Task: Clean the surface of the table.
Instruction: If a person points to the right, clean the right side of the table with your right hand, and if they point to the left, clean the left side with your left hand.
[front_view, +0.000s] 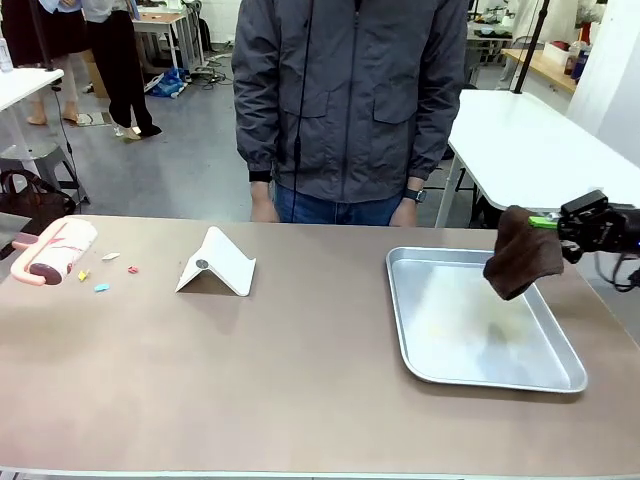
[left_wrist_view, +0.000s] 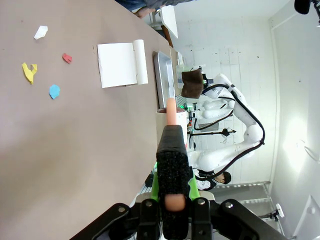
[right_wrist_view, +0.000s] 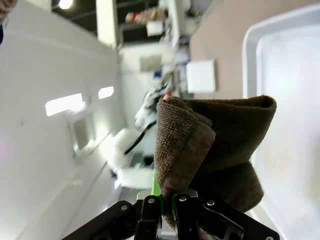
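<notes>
Across the front view spreads the tan table (front_view: 300, 390), bearing paper scraps (front_view: 102, 287), a white folded stand (front_view: 215, 265) and a silver tray (front_view: 399, 320). Above the tray's right side, clear of the tabletop, the right gripper (front_view: 545, 221) pinches a brown cloth (front_view: 520, 258). At the table's left end, the left gripper (left_wrist_view: 174, 204) is clamped on a pink tool (front_view: 55, 248).

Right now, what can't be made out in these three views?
Pink tool: left wrist view, seen end-on, so its head's shape is unreadable.
Right gripper: front view, one of its tips hidden by the brown cloth.
Tray: front view, far right corner hidden behind the hanging cloth.
Coloured scraps: front view, too small to tell their material.
</notes>
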